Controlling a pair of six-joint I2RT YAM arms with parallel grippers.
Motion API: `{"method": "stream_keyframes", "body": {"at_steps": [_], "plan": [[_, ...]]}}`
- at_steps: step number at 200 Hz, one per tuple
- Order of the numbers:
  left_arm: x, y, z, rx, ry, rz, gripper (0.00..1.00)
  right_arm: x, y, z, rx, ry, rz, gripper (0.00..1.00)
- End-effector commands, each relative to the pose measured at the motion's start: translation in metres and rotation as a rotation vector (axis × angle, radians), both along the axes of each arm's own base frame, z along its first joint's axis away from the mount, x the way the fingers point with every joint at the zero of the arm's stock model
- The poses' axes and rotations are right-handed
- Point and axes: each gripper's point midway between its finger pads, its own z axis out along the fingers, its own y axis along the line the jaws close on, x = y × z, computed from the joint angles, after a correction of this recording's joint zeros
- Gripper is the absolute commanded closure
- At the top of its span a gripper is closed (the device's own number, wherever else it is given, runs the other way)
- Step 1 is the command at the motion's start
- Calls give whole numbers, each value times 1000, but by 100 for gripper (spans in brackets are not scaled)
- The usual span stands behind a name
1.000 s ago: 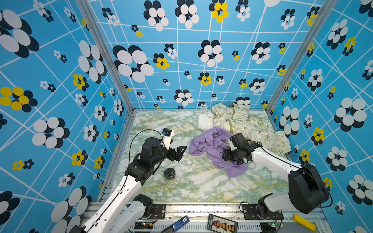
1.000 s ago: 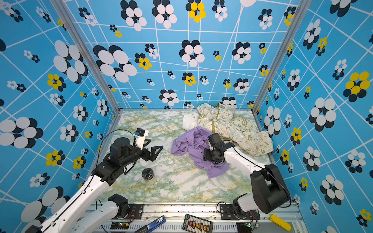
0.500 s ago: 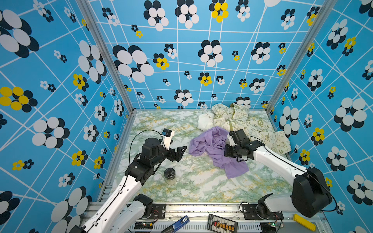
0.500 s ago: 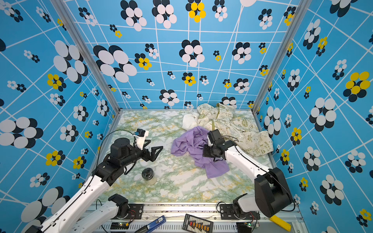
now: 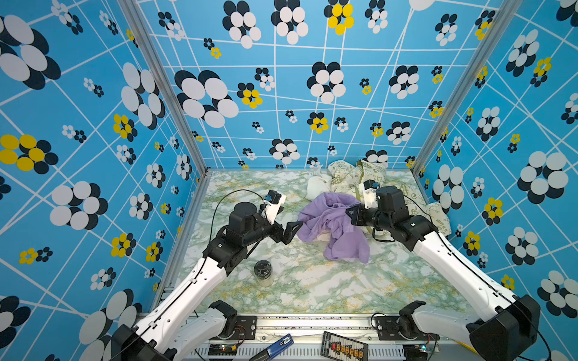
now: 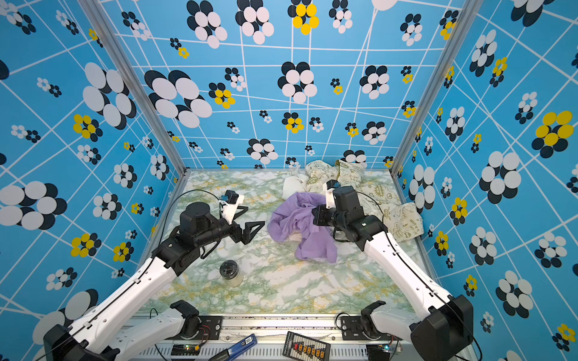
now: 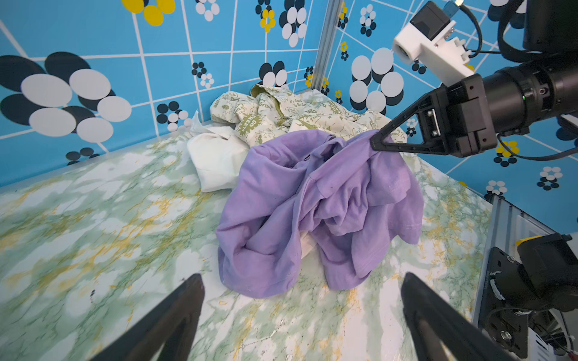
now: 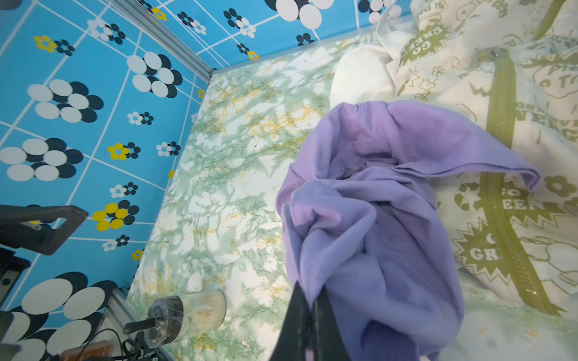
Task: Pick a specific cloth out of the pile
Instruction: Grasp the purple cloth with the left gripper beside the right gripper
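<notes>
So the right gripper (image 7: 373, 142) is pinched tight on a fold of the purple cloth (image 7: 312, 200), holding that edge up off the pile (image 7: 281, 115) behind it. The rest lies bunched on the counter (image 7: 93, 218). Meanwhile the left gripper (image 7: 301, 276) hangs spread wide just beside it, probably ready to help.

blue walls (image 5: 291, 100) with white gridlines and flower prints (black, white, yellow) surround a green-and-white marbled tabletop (image 5: 312, 281), evenly lit.
</notes>
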Motion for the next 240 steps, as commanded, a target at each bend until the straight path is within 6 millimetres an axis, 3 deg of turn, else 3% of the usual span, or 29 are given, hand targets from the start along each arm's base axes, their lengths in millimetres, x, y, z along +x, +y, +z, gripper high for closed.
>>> {"method": "stream_keyframes", "body": {"at_steps": [1,60,104,121,139,192,207,240], "plan": [[-1,-26,24,-18,-96,-110,1,-3,16,41,91,-98,66,100],[8,-83,7,-11,-78,-282,1,-10,37,56,152,-132,146,100],[21,-113,-13,-8,-48,-340,2,-16,50,63,181,-148,196,100],[29,-121,-21,-16,-38,-344,11,-18,53,63,183,-150,212,100],[34,-131,-25,-31,-17,-373,29,-19,54,62,180,-150,218,100],[50,-139,-25,-27,-7,-348,100,-17,45,50,110,-152,189,99],[57,-133,-18,-15,-31,-299,100,-15,38,45,73,-160,163,94],[59,-123,8,-16,-93,-265,100,-13,20,42,8,-203,96,70]]}}
